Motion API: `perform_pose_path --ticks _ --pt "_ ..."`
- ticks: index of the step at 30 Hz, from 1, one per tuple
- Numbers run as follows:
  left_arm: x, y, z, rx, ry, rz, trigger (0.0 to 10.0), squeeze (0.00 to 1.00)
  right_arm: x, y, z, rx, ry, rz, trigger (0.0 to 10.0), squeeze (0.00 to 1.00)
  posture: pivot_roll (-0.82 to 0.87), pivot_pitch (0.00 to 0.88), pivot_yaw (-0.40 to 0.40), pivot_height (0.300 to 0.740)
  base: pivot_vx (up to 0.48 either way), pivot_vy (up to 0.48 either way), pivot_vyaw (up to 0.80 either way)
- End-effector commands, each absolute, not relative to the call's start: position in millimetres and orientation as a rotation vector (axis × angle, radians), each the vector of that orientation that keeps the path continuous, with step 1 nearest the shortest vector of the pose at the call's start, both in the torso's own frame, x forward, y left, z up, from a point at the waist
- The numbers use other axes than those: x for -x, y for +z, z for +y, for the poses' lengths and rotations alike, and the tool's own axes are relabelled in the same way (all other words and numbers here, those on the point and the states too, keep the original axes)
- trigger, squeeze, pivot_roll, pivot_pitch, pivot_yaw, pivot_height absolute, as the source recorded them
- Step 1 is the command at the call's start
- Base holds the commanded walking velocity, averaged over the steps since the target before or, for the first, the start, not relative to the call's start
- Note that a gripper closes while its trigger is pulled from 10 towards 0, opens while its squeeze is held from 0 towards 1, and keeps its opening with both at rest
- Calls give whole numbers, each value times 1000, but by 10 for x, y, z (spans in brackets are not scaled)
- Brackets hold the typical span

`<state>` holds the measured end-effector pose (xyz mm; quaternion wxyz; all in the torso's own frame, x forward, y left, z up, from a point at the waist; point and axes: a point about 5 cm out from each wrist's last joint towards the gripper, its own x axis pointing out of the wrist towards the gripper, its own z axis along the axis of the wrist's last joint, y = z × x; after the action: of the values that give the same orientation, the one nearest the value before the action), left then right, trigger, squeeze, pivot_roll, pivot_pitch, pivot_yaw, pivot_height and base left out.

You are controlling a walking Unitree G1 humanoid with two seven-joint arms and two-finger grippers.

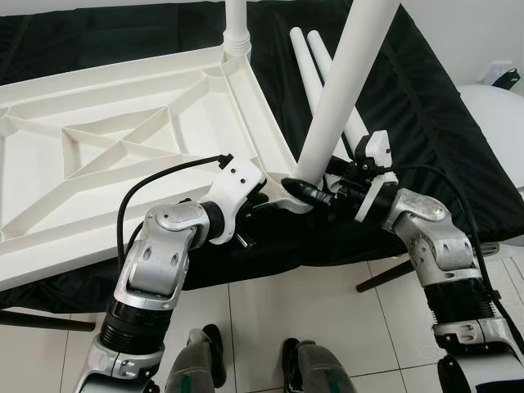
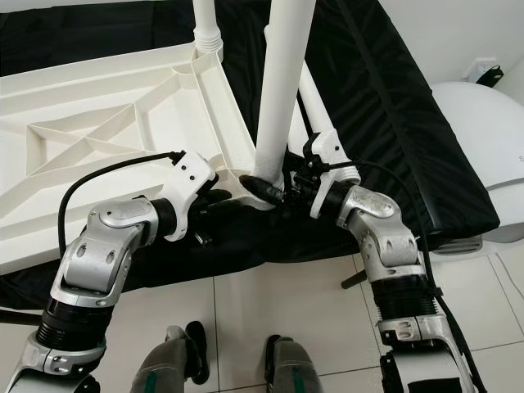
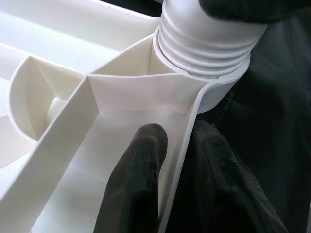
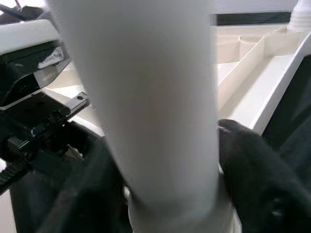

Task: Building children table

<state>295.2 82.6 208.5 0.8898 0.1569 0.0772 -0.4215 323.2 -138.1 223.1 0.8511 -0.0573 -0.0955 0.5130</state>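
Note:
A white plastic table top [image 1: 123, 147] lies upside down on a black cloth, ribs facing up. One white leg [image 1: 237, 29] stands screwed in at the far corner. A second white leg [image 1: 340, 98] stands in the near corner socket, threads showing at its base [image 3: 204, 43]. My right gripper [image 1: 315, 192] is shut on this leg just above the socket, a finger [image 4: 257, 165] on each side. My left gripper [image 1: 260, 201] is shut on the table top's rim wall [image 3: 187, 131] beside that corner, one finger [image 3: 138, 179] inside and one outside.
Two loose white legs [image 1: 315, 61] lie on the black cloth [image 1: 426, 106] behind the corner. A white rounded object [image 1: 499, 123] stands at the right. A dark leg of the cloth-covered table shows below the cloth's edge by my right arm. My feet [image 1: 213, 352] show below.

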Motion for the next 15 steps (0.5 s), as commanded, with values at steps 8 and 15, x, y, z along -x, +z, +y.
perform_pose_path --ticks 8,15 --pt "-2994 2090 910 -310 -733 141 10000 0 -3205 2193 -1341 89 1167 -185 0 0 -13 220 -38 740 0 0 0" --pt "-2987 2083 899 -307 -735 141 10000 0 -3171 2179 -1334 80 1171 -196 0 0 -18 218 -45 740 0 0 0"
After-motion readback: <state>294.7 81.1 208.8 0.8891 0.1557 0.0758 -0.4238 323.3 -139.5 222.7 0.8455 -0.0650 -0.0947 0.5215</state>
